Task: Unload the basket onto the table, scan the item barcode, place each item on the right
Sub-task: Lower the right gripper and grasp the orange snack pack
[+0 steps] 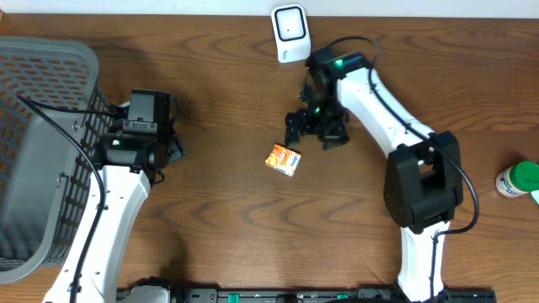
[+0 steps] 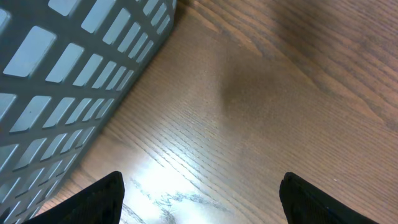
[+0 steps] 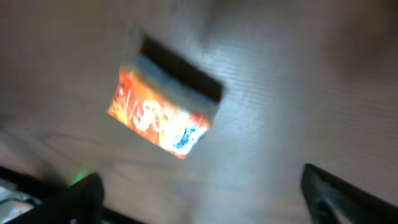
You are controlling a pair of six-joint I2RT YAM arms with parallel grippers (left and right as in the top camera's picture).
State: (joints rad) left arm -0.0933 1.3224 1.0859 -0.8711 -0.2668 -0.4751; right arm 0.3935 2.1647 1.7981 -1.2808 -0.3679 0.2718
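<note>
A small orange and white packet (image 1: 284, 158) lies on the wooden table near the middle; in the right wrist view the packet (image 3: 163, 112) shows blurred, ahead of the fingers. My right gripper (image 1: 318, 126) hovers just up and right of it, open, with nothing between its fingertips (image 3: 323, 193). A white barcode scanner (image 1: 290, 34) stands at the table's far edge, beyond the right arm. My left gripper (image 1: 168, 139) stays at the left beside the basket, open and empty, its fingertips (image 2: 102, 199) over bare wood.
A grey plastic basket (image 1: 42, 143) with slotted walls fills the left side; its wall (image 2: 68, 74) is close to the left gripper. A white bottle with a green cap (image 1: 518, 179) lies at the right edge.
</note>
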